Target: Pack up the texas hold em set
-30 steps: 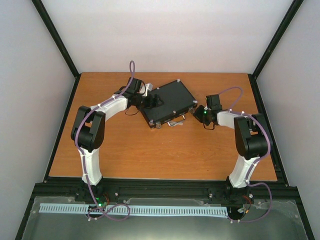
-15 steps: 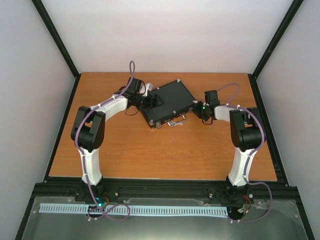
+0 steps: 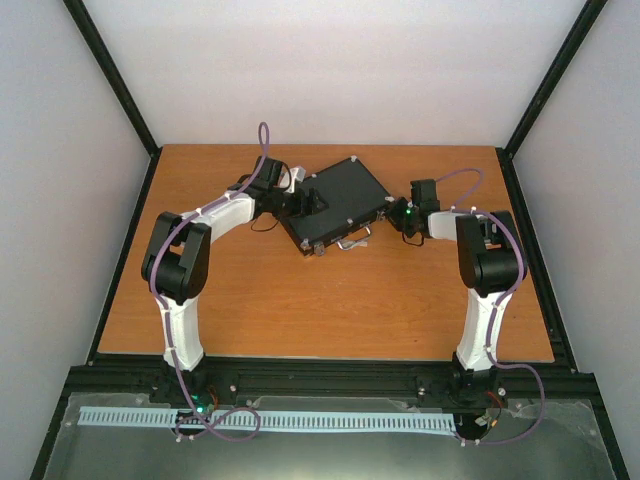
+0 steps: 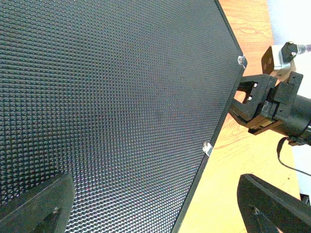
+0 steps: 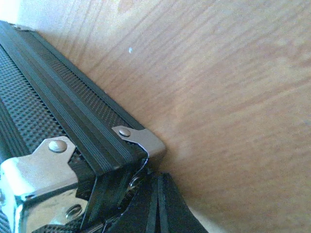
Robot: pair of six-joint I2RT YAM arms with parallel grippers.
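Observation:
The black flat case [image 3: 337, 203] lies shut at the back middle of the table, its silver handle [image 3: 350, 243] toward the front. My left gripper [image 3: 306, 203] is over the lid, open and empty, and the dimpled lid [image 4: 112, 97] fills the left wrist view between the two fingers [image 4: 39, 206]. My right gripper [image 3: 393, 215] is shut and empty, its fingertips [image 5: 158, 208] touching the case's right corner at a silver corner plate [image 5: 142, 140]. It also shows in the left wrist view [image 4: 245, 104]. Chips, card decks and discs are out of view.
The wooden table [image 3: 300, 300] has black frame rails on its left and right edges. White walls close in the back and both sides. Both arm bases stand at the near edge.
My right gripper has moved left and come up against the case's right corner. The left gripper has stayed on the lid. The case has barely shifted.

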